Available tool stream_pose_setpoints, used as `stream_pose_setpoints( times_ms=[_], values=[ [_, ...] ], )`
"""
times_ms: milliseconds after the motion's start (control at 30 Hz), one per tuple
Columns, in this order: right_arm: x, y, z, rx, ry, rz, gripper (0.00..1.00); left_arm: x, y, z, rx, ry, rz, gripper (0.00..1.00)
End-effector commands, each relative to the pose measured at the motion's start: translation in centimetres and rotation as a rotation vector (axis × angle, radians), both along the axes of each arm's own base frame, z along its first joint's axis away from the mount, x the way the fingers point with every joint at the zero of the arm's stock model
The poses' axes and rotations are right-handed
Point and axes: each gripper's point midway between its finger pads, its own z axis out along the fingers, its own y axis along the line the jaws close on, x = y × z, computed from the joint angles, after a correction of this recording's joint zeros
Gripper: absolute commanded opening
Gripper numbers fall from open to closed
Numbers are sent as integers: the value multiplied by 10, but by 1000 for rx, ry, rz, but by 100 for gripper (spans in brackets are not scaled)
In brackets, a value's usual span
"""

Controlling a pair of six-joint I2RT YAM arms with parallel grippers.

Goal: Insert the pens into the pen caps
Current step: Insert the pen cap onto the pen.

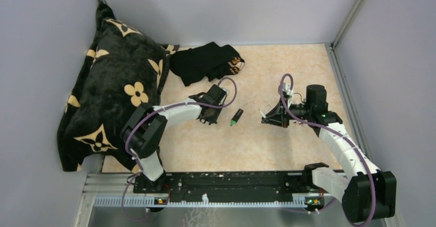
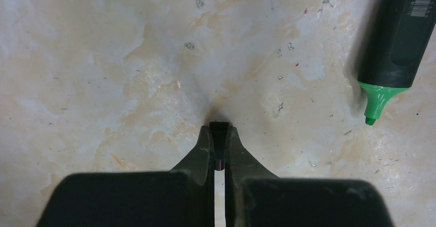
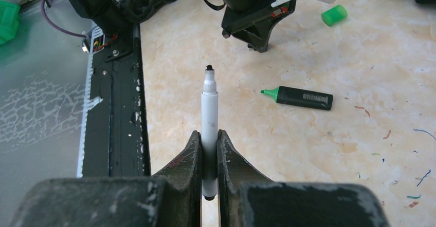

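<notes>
Right gripper: clamped on a white pen. The grasp sits near the rear of the barrel, so most of the length, with its dark tip, projects forward unsupported and points toward the left gripper.

Left gripper: fingers drawn to a narrow slit just above the table. A small dark piece is lodged at the tips. It is judged to be a dark cap, though it is too small to confirm.

The grippers are well apart. An uncapped highlighter lies flat on the table between them, nib green. Its green cap lies loose beyond the left gripper. No other pens or caps can be made out.

Judged step: bringing pen and cap together; insertion not yet begun.

Risks noted:
- Long overhang ahead of the grasp — any off-axis push at the cap mouth could pivot the pen in the jaws or slide it backward instead of seating it.
- The cap offers little to hold. A sideways load from a misaligned tip could twist it or pop it out.
- The cap's opening direction cannot be read here. If it faces away from the pen, the tip meets a closed end.
- A low approach path could knock the highlighter — it lies on the direct line.
</notes>
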Motion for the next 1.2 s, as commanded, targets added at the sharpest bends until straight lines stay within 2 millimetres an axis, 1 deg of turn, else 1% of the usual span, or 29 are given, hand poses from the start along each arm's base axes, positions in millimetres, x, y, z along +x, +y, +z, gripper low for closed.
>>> stream_pose_setpoints(
  times_ms=[0,100,167,233,333,400,467,500,567,600,700,833,1000,1167],
  values=[
    [4,1,19,18,-84,24,0,-3,-8,7,-61,26,7,0],
    [1,1,18,14,-93,37,0,-2,-26,41,-214,-39,-15,0],
    [1,1,18,13,-100,42,0,-5,-41,71,-354,-97,-41,0],
    [-1,1,17,15,-102,48,0,-11,-54,107,-515,-170,-76,0],
    [-2,2,16,17,-105,55,0,-28,-68,156,-761,-277,-148,0],
    [-3,2,15,20,-105,61,0,-46,-76,186,-921,-333,-233,0],
    [-7,2,16,27,-111,79,0,-62,-80,210,-1057,-371,-294,0],
    [-9,3,16,36,-114,94,0,-67,-81,226,-1124,-405,-316,0],
    [-14,4,16,52,-122,119,0,-79,-80,243,-1234,-430,-336,0],
    [-16,5,17,59,-127,131,0,-83,-78,251,-1286,-446,-343,0],
    [-19,5,16,72,-127,145,0,-94,-78,264,-1411,-461,-356,0],
    [-24,7,16,102,-112,170,0,-101,-87,275,-1502,-483,-350,0],
    [-24,10,16,122,-90,178,0,-102,-106,289,-1564,-549,-321,0],
    [-23,12,17,125,-76,175,0,-100,-114,301,-1662,-596,-261,0]
  ],
)
